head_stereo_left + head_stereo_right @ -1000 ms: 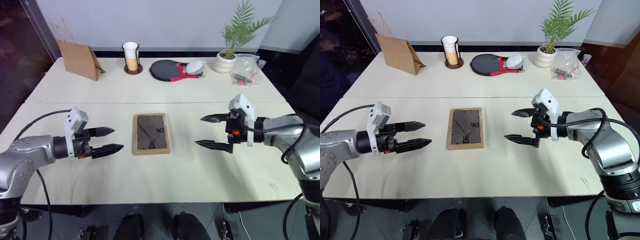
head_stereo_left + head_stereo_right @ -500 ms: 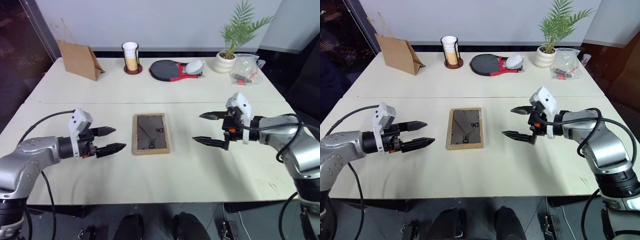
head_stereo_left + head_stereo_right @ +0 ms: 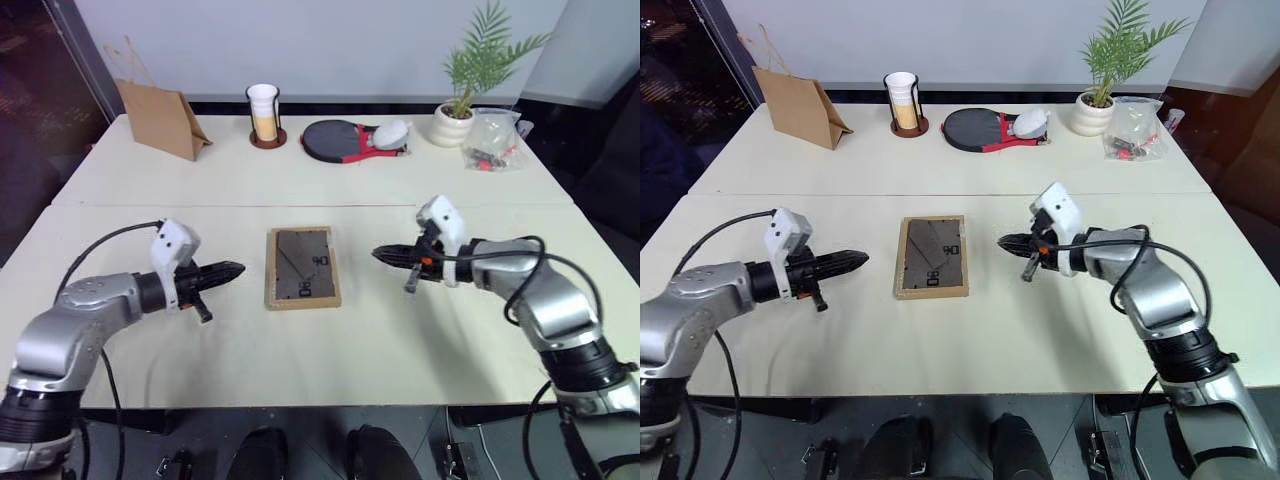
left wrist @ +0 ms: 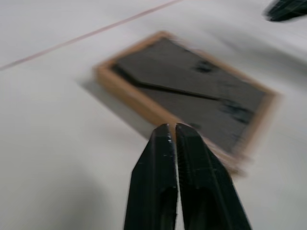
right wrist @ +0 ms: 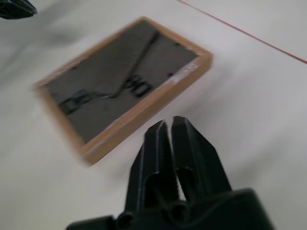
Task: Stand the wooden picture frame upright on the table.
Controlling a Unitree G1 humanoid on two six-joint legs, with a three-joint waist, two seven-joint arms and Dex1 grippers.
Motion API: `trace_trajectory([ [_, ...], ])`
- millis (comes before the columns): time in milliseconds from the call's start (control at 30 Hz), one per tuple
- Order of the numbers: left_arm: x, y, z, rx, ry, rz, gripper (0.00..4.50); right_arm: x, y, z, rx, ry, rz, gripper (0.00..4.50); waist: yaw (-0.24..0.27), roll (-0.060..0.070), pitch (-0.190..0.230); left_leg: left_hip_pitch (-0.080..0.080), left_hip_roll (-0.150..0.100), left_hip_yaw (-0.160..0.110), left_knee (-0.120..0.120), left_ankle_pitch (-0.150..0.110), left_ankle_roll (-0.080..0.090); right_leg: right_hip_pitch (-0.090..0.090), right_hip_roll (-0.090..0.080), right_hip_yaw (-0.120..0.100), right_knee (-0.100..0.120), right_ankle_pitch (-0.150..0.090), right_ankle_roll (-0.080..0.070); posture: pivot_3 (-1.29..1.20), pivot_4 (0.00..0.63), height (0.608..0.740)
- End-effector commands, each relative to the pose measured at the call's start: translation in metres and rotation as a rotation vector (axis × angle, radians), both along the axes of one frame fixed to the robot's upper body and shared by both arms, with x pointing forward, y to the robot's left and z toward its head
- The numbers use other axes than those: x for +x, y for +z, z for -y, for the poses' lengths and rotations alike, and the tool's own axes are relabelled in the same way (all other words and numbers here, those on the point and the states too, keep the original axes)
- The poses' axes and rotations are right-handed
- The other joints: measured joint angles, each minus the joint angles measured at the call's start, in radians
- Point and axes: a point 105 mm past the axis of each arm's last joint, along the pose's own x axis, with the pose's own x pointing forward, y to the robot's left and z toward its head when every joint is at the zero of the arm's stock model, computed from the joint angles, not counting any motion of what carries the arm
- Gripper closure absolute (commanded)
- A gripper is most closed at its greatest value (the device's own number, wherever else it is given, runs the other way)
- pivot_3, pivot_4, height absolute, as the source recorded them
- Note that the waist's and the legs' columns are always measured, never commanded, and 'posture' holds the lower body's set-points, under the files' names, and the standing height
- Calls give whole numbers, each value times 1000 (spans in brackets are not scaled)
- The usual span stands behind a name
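The wooden picture frame [image 3: 301,267] lies flat, back up, on the table [image 3: 330,340], between the two grippers. The left gripper [image 3: 232,270] and right gripper [image 3: 383,255] are closed and empty. Next, I think, one must lift an edge.

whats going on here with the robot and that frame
A two-armed robot is working on a wooden picture frame that lies flat, back side up, in the middle of the table. The left gripper and right gripper sit on either side of it, jaws shut, neither touching it. It is not yet upright.
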Motion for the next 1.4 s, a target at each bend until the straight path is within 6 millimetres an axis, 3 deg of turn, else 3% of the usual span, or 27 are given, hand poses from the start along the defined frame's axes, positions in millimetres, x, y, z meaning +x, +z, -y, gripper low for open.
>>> trace_trajectory([
  [33,19,-10,5,83,61,58,4500,19,-4,-4,-54,-75,70,4465,0,0,0,0,0,0,0,0,0,0,0,0,0,0,0,0,150,740],
  [200,32,-39,20,134,60,35,4500,33,-26,-24,-86,-100,53,4465,-2,0,0,-1,0,0,0,0,0,-1,1,0,0,0,0,0,150,740],
  [333,31,-48,31,145,44,14,4500,27,-41,-42,-78,-54,5,4465,-1,0,-1,-1,1,0,0,0,0,-2,1,0,1,0,1,0,150,740],
  [467,21,-53,41,118,0,-19,4500,14,-50,-57,-65,-2,-37,4465,-1,0,-1,-1,1,0,1,0,0,-1,0,0,1,0,1,0,150,740],
  [633,-9,-56,49,108,-105,-102,4500,-12,-51,-70,-36,83,-89,4465,-3,0,-2,0,2,0,0,0,0,0,0,0,1,0,1,0,150,740],
  [833,-25,-58,41,140,-107,-143,4500,-26,-49,-72,-30,93,-107,4465,-5,0,-2,1,2,0,-1,0,0,0,0,0,1,0,1,0,150,740],
  [1067,-5,-56,35,146,-10,-95,4500,-23,-51,-68,-43,57,-124,4465,-1,-1,-2,2,1,-1,0,0,0,2,0,0,2,0,1,0,150,740],
  [1233,-3,-56,38,140,-14,-93,4500,-24,-51,-65,-62,56,-126,4465,-1,-1,-3,2,1,-1,2,0,0,2,0,0,3,0,1,0,150,740],
  [1400,-19,-54,20,119,-54,-177,4500,-21,-48,-49,-102,38,-105,4465,-4,-1,-3,2,1,-2,2,0,0,2,0,0,3,0,1,0,150,740],
])
